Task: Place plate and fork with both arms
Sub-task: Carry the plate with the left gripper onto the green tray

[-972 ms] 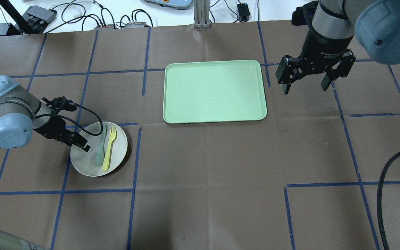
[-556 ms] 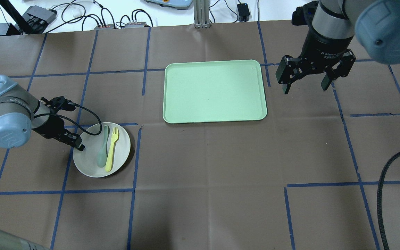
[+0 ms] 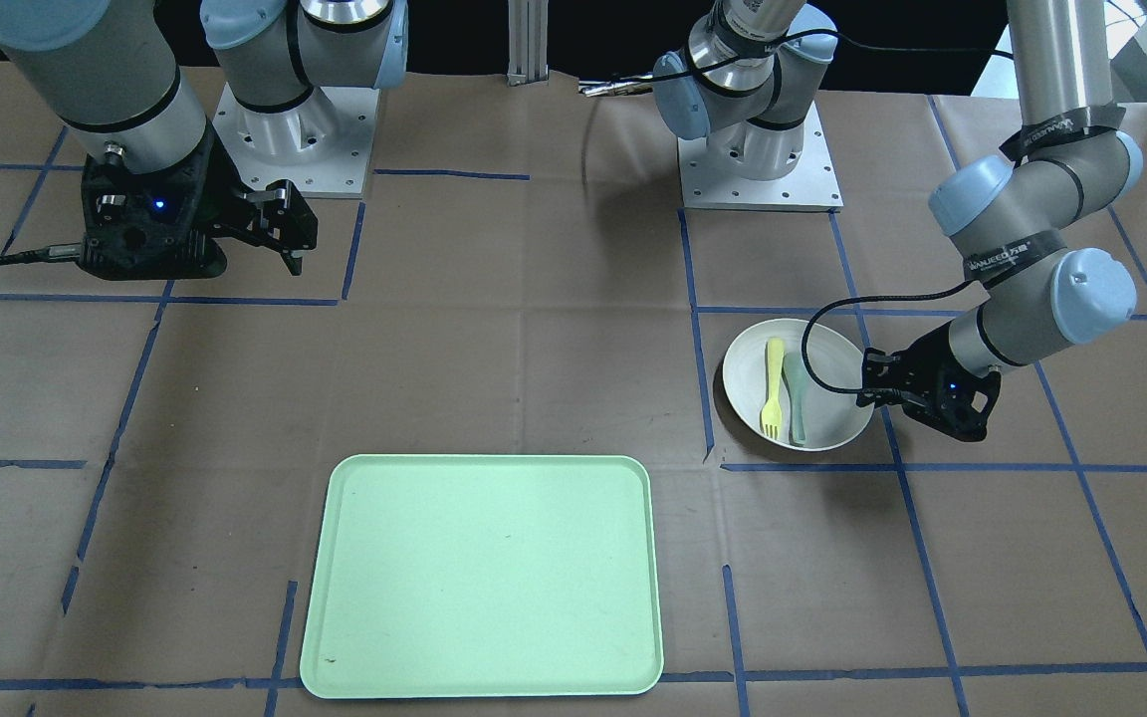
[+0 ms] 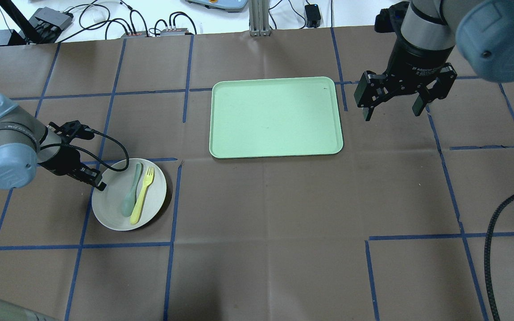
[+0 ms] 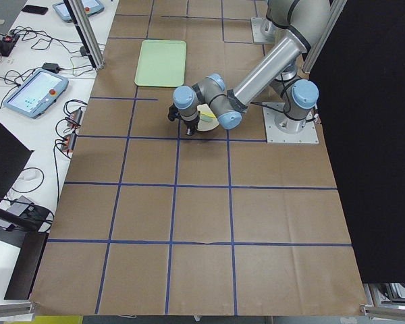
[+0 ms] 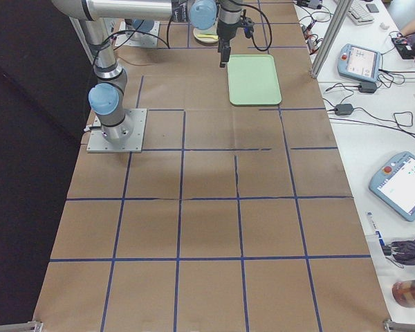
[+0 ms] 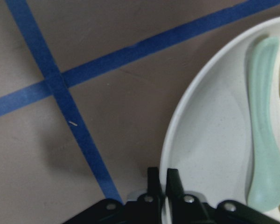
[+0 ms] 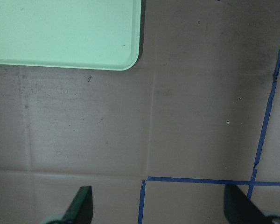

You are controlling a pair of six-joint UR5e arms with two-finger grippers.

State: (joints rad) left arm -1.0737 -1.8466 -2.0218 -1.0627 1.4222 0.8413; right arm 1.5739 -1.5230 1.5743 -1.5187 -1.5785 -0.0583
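Though only slightly, has shifted the plate (image 4: 109, 209) over the last second: a touch toward the robot's side of the table (image 4: 257, 223), with the pale-yellow fork (image 4: 142, 195) and the grey-green spoon (image 4: 132, 189) riding along side by side on it, undisturbed. Lies well to the left of the green tray (image 4: 275, 116), not yet on it.

Pinches the plate's left rim with the left gripper (image 4: 98, 184), jaws drawn in to a thin slit around that rim in the left wrist view. Has barely moved the left arm meanwhile, so still reaches in to the plate's rim. Cannot tell whether the plate is raised clear of the table or merely dragged.

Keeps the right gripper (image 4: 391, 113) where it was, jaws spread wide with nothing between them, hovering just beside the tray's right edge.

Suggests a secured grasp and a carry toward the tray only just beginning. Leaves the fork untouched, probably for the waiting right arm.
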